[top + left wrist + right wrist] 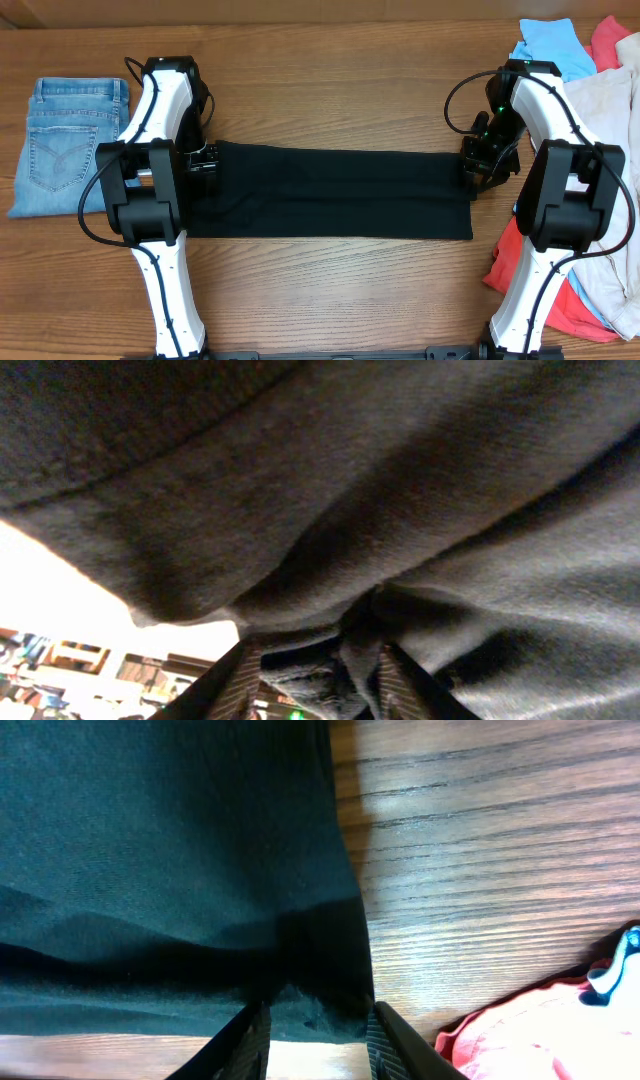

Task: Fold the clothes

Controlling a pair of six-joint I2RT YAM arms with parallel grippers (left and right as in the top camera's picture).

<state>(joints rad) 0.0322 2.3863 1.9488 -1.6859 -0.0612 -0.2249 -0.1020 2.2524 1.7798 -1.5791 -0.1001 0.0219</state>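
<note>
Mid-fold: long black fabric T-shirt banded across centre frame, left tool and right tool part open at either end. Next, probably: left tool shifts a little, then closes.

Two arms, left arm and right arm; one black shirt; one jeans; at least three heaped garments.

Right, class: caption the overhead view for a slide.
A black shirt folded into a strip, left gripper and right gripper part open at its ends; jeans and a clothes pile alongside.

Matt cloth shirt, grained wood table
</note>
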